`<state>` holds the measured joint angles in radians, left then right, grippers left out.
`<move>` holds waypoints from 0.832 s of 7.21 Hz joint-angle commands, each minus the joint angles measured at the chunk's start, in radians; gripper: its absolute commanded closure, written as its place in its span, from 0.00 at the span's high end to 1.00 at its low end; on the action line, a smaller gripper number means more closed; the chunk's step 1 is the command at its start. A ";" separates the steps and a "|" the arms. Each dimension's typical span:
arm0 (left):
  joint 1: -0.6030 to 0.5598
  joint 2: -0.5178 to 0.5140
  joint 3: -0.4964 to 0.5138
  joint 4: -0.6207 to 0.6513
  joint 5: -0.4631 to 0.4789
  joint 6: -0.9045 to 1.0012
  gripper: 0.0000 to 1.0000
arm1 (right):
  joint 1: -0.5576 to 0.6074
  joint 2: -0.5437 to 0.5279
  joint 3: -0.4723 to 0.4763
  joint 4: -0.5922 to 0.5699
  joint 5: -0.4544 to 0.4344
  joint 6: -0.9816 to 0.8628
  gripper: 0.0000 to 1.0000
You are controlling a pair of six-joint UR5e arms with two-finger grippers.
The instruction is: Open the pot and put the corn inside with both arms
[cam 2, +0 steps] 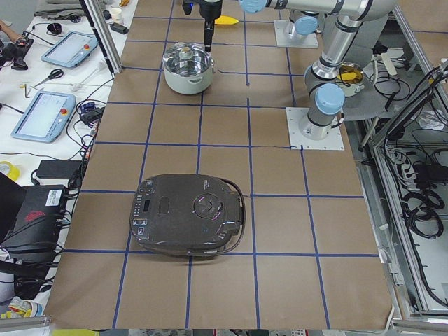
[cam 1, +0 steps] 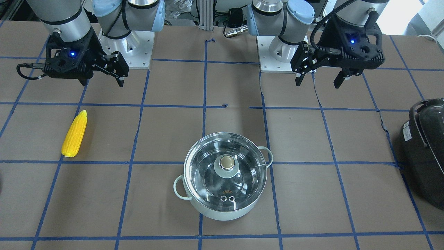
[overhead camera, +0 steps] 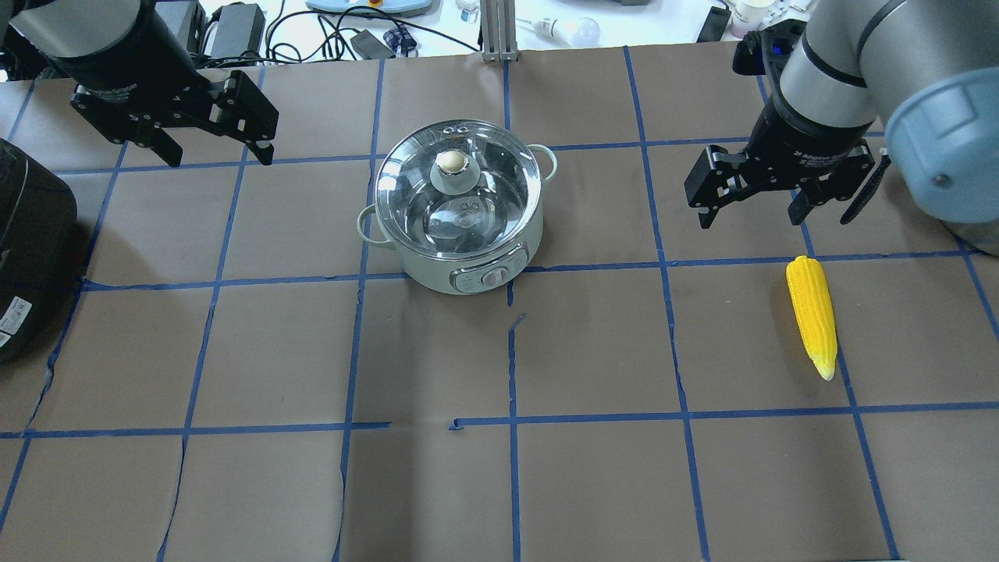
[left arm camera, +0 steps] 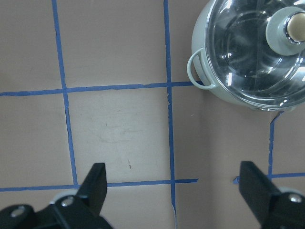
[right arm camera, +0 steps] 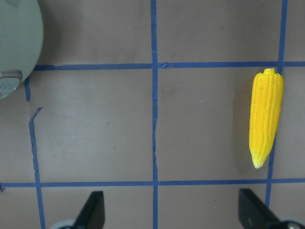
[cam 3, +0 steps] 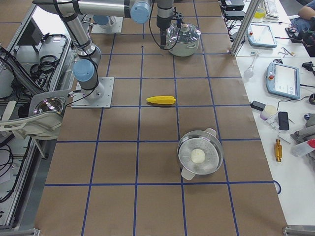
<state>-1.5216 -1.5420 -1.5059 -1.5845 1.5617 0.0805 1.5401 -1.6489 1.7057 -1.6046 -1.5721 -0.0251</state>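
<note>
Both grippers hang open and empty; the pot is lidded and the corn lies loose on the table

The pot (overhead camera: 437, 269) stands mid-table between the two arms, its glass lid (overhead camera: 468, 207) seated and the beige knob (overhead camera: 451, 161) upright, so by my reading the lid must come off first; the left gripper (overhead camera: 221, 152) hovers above the table with its jaws spread wide and nothing in them, well apart from the pot on its own side, likely staged to reach for the knob; the right gripper (overhead camera: 749, 215), equally wide and empty, hangs near the corn (overhead camera: 812, 312), which lies flat on the paper, off to one side rather than under the fingers; corn and pot are well apart, which suggests one arm for each.
</note>
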 commanded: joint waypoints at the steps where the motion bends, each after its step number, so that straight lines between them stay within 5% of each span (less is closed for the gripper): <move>1: 0.000 -0.004 0.001 0.000 -0.003 -0.005 1.00 | 0.000 0.000 -0.003 0.000 -0.002 -0.001 1.00; 6: 0.000 -0.004 0.001 0.000 -0.005 -0.005 1.00 | 0.000 -0.006 0.002 -0.002 -0.002 -0.001 1.00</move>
<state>-1.5217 -1.5467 -1.5048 -1.5846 1.5548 0.0752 1.5401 -1.6542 1.7086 -1.6060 -1.5733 -0.0261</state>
